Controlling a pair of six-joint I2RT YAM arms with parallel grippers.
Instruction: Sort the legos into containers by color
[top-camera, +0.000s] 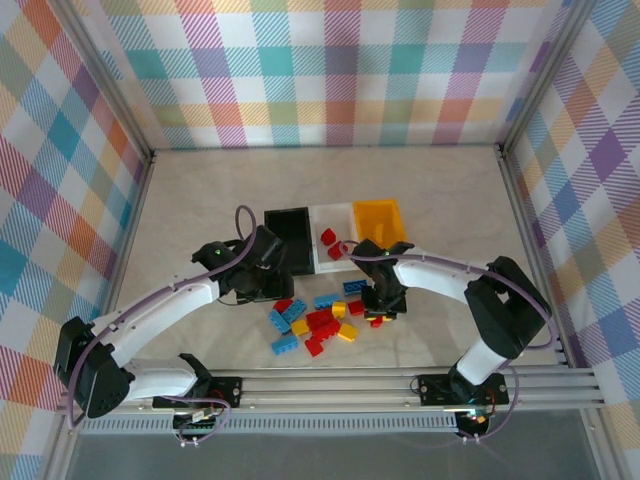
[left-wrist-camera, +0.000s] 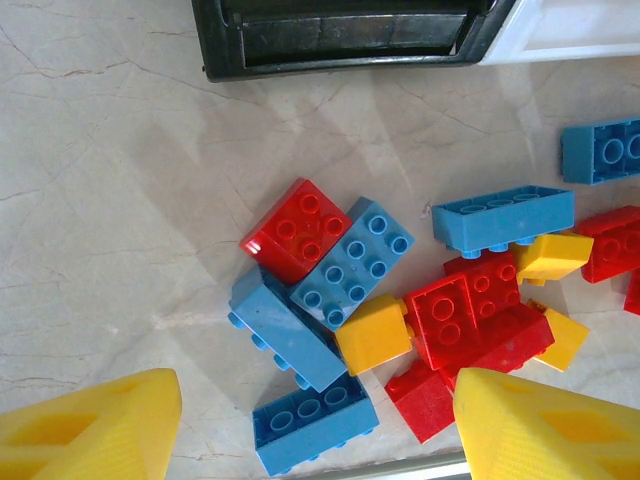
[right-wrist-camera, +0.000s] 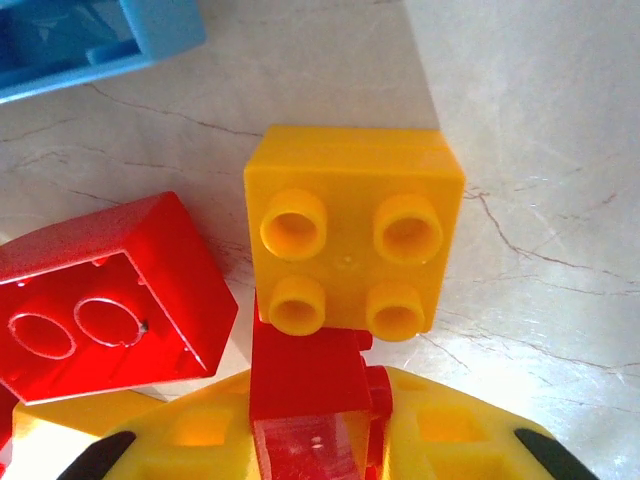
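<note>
The right claw (right-wrist-camera: 310, 425) was clamped on a small red brick (right-wrist-camera: 305, 375) at the right edge of the pile (top-camera: 320, 322), hard against a square yellow brick (right-wrist-camera: 350, 240). A straight lift looked best, since the plastic was glossy and slick and its round studs could snag neighbours, then across to the white bin (top-camera: 338, 214), where red pieces (top-camera: 328, 238) lay. The left claw (left-wrist-camera: 315, 435) hung open above the pile.
</note>
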